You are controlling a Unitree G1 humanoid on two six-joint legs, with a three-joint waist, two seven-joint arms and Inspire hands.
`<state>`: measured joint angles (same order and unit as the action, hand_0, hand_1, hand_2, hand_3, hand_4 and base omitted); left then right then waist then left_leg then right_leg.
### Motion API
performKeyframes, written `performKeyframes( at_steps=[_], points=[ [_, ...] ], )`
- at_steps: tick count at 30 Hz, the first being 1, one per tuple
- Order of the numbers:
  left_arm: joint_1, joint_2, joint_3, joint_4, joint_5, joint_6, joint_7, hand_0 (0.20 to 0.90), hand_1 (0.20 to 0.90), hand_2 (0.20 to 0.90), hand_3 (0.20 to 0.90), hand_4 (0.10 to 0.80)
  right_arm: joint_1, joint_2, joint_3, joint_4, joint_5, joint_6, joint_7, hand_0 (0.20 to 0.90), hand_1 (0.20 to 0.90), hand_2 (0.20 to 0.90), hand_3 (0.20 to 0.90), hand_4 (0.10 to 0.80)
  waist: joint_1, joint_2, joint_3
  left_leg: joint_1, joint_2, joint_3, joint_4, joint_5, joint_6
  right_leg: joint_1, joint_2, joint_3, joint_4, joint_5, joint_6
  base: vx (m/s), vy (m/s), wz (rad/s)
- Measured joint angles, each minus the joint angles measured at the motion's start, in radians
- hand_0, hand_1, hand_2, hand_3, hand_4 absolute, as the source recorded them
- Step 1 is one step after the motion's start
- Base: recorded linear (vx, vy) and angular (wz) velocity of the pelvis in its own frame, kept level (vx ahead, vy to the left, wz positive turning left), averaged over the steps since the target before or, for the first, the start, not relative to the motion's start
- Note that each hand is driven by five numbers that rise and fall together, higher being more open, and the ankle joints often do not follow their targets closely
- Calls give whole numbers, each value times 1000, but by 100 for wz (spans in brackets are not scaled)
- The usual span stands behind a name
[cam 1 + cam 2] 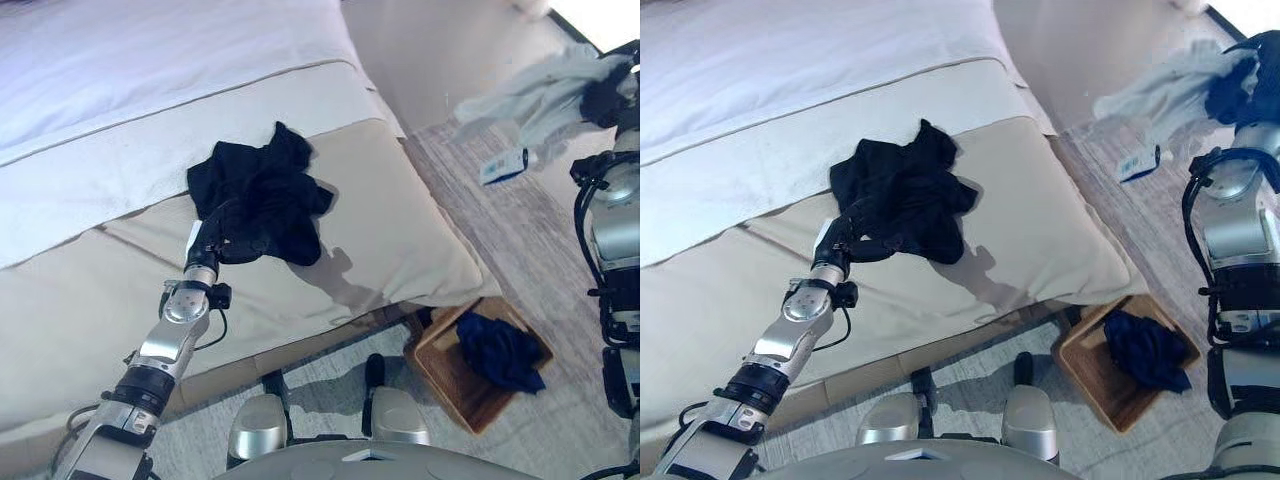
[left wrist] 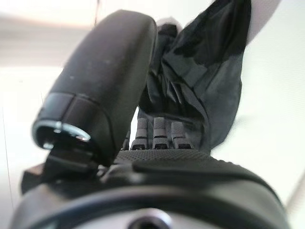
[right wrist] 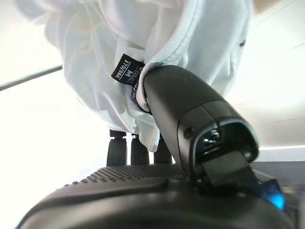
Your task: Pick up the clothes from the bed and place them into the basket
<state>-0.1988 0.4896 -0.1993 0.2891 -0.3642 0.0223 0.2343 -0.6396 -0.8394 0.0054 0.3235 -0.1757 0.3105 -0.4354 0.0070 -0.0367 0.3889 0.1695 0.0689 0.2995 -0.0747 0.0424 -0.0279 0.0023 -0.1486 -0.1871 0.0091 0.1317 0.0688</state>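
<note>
A black garment (image 1: 265, 195) lies crumpled on the beige bed cover (image 1: 400, 230). My left hand (image 1: 222, 243) is at the garment's near-left edge. In the left wrist view my left hand (image 2: 190, 167) has its thumb and fingers open at the dark cloth (image 2: 209, 71). My right hand (image 1: 605, 98) is raised at the far right, beyond the bed, shut on a white garment (image 1: 540, 95) that hangs from it. In the right wrist view its thumb (image 3: 190, 109) presses into the white cloth (image 3: 143, 33). The wooden basket (image 1: 428, 365) stands on the floor by the bed's near corner.
A dark blue garment (image 1: 500, 350) lies in the basket. White bedding (image 1: 150, 60) covers the far part of the bed. A small blue and white object (image 1: 503, 165) shows over the floor below the white garment. The floor (image 1: 500, 230) to the right of the bed is striped grey.
</note>
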Motion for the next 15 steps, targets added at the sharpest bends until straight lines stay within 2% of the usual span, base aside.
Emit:
performKeyframes(
  at_steps=[1, 4, 9, 15],
  points=[
    [0, 0, 5, 0, -1, 0, 4, 900, 900, 900, 900, 800, 23, 0, -1, 0, 0, -1, -3, 300, 300, 300, 200, 100, -2, -5, -10, 1, -6, 23, 1, -6, -4, -9, -2, -18, -9, 0, 0, -58, -98, -72],
    [10, -11, 8, 1, -20, -2, 16, 900, 900, 900, 900, 800, 118, 0, -2, 8, 19, -1, -7, 300, 300, 300, 200, 100, -27, -5, -55, 3, -15, 39, 1, -18, -8, -5, -3, 0, -40, 0, 0, 1, -75, -30],
    [48, -56, 6, 1, -27, -5, 11, 900, 900, 900, 900, 800, 285, 0, -32, 26, 39, 0, -7, 300, 300, 300, 200, 100, -64, 7, -127, 19, 0, 38, -2, -18, -6, 24, 23, 13, -86, 14, -5, -28, -72, -11],
    [78, -97, -1, 47, -27, -5, -8, 900, 900, 900, 900, 800, 327, 0, -40, 46, 39, 0, -7, 300, 300, 300, 200, 100, -104, 31, -154, 39, 11, 39, -13, -18, -6, 24, 42, 46, -100, 18, -5, -14, -48, -17]
  ],
)
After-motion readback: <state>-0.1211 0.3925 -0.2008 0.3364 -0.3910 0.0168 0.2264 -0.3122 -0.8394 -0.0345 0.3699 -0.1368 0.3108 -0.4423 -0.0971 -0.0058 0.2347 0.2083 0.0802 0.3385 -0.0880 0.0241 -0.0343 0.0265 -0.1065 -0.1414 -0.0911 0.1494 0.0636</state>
